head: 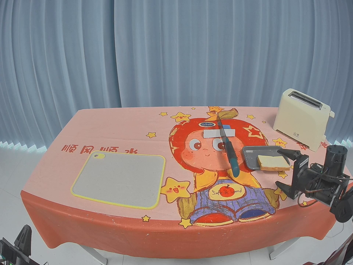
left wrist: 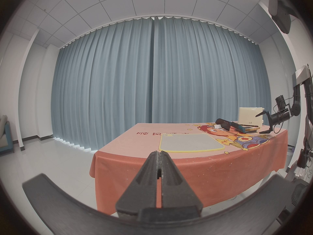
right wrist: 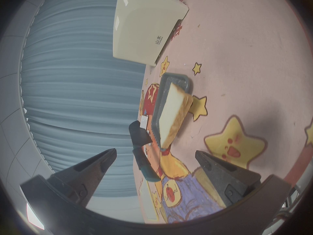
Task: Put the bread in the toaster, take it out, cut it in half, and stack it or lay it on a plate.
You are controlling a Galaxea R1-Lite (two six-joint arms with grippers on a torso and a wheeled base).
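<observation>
Step 1 is in hand: the bread (1 slice) has not yet gone into the toaster. It lies flat on the grey tray, at the corner nearest the right hand, and overlaps the tray's rim there. The toaster stands behind the tray at the far right of the tabletop, its slot facing up.

The right hand hovers at the tabletop's right edge, near the bread and pointed at it. It is spread wide and holds nothing. It appears rolled onto its side, with 1 finger low by the cloth and the other above it. That suits gripping a flat slice by its 2 faces.

The next move probably calls for a short advance until the slice's overhanging edge sits between the fingers. A gentle close should follow (soft bread crushes easily), then a lift and a turn to bring the slice upright for the slot.

The left hand hangs low off the near-left corner, just above the tabletop's level, its fingers pressed together on nothing. The knife and cutting board lie unused.
</observation>
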